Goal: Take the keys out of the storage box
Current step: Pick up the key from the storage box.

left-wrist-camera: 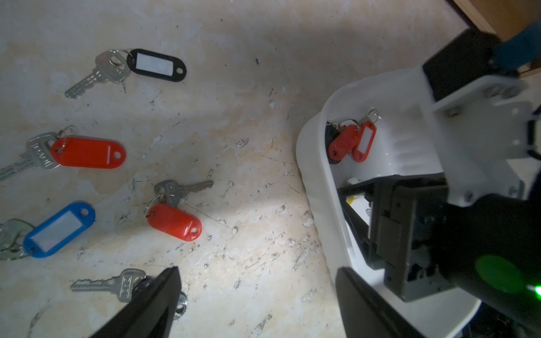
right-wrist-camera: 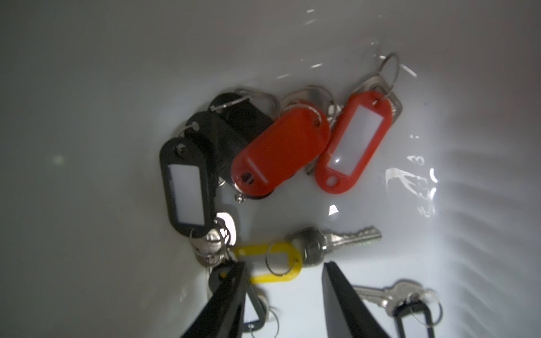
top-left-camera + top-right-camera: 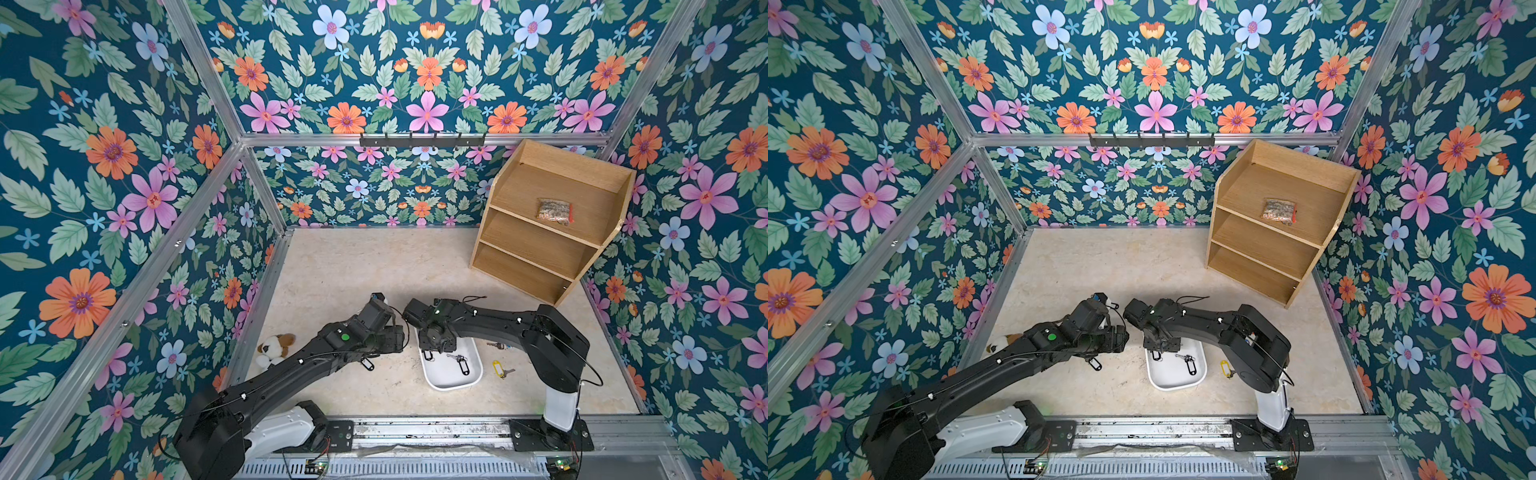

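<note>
R gripper (image 2: 284, 264): down inside storage box (image 2: 87, 87), jaws parted, nothing clamped; tips straddle yellow tag (image 2: 272, 262), prob. the next pick.
L gripper (image 1: 257, 272): jaws wide, empty; hovers over table (image 3: 353, 270) left of box, out of R arm's way.
Keys (image 2: 281, 149): several in box, bunched at far end; rest spread on table, mostly left of box, so each can be picked singly.

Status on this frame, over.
Left hand open at the box edge. Right hand open inside it, above yellow-tag key. Several keys left inside. Nothing blocking.

text: none legible | key heads (image 1: 40, 149): embossed marks, too blurred to read
</note>
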